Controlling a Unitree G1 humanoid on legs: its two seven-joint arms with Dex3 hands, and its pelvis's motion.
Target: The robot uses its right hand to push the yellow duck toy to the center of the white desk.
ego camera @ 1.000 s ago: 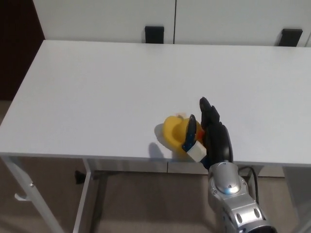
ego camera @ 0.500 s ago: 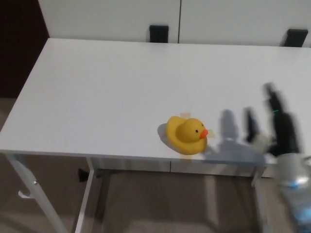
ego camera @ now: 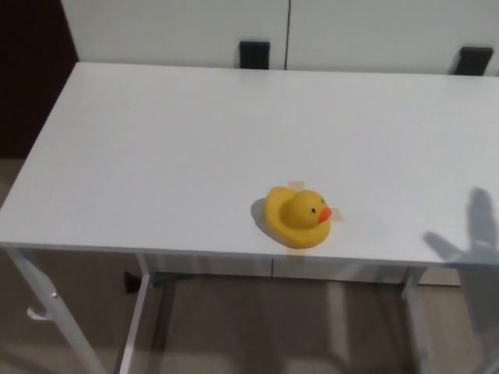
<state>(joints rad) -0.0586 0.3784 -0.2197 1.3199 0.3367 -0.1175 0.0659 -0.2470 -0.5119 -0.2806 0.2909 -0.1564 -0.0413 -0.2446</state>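
- Duck toy [ego camera: 297, 217], yellow with an orange beak, sits upright on the white desk [ego camera: 171, 148], close to the near edge and a little right of the desk's middle line.
- Its beak points toward picture right; a soft shadow lies just left of its body.
- A pale tape-like patch [ego camera: 299, 244] shows under the duck, its corners peeking out at the front and back.
- Neither robot hand appears in the head view, so whether the fingers are spread or closed cannot be told.
- A hand-shaped shadow [ego camera: 472, 241] falls on the desk's near right corner, well apart from the duck.
- Two dark brackets [ego camera: 254, 54] stand at the desk's far edge against white panels.
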